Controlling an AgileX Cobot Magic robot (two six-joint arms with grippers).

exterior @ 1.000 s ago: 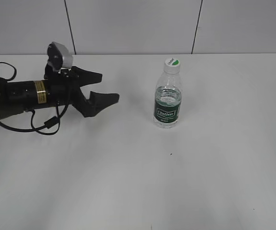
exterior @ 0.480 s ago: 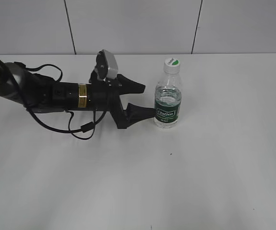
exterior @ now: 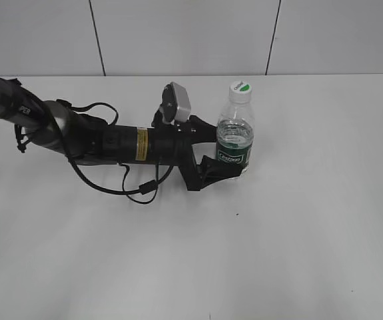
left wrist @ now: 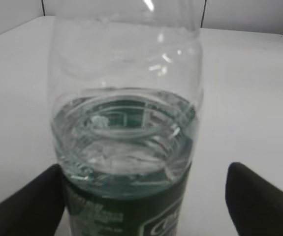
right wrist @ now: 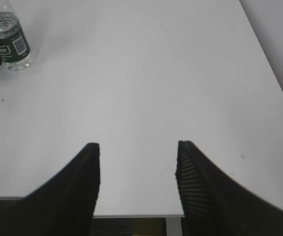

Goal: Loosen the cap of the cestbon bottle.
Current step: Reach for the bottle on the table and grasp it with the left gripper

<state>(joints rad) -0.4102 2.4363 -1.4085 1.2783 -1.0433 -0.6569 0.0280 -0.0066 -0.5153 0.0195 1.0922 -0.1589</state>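
- Exterior view: the bottle (exterior: 234,130) stands upright on the white surface (exterior: 298,220), right of centre, partly filled with water, a dark green label band round its lower body.
- Exterior view: the cap (exterior: 240,89) sits on the bottle's neck, white with a green mark on top.
- Exterior view: my left pincer (exterior: 226,155) reaches in from the left, lying low and level, its jaws spread to either side of the bottle at label height. One finger (exterior: 208,130) lies behind the bottle, the other in front of the label; I cannot tell from here whether either presses the plastic.
- Exterior view: my left arm (exterior: 104,141) stretches along the surface, a black cable looping beneath it and a grey camera block on top near the wrist.
- Left wrist view: the bottle fills the middle, water line and top of the green label plain. My left finger (left wrist: 25,209) touches the bottle's lower left side; the other finger (left wrist: 259,201) stands apart from it on the right. Jaws spread, not clamped.
- Right wrist view: my right pincer (right wrist: 137,189) hangs over the near edge of the surface, jaws spread, gripping nothing.
- Right wrist view: the bottle (right wrist: 8,42) stands far off in the upper left corner, well apart from my right pincer.
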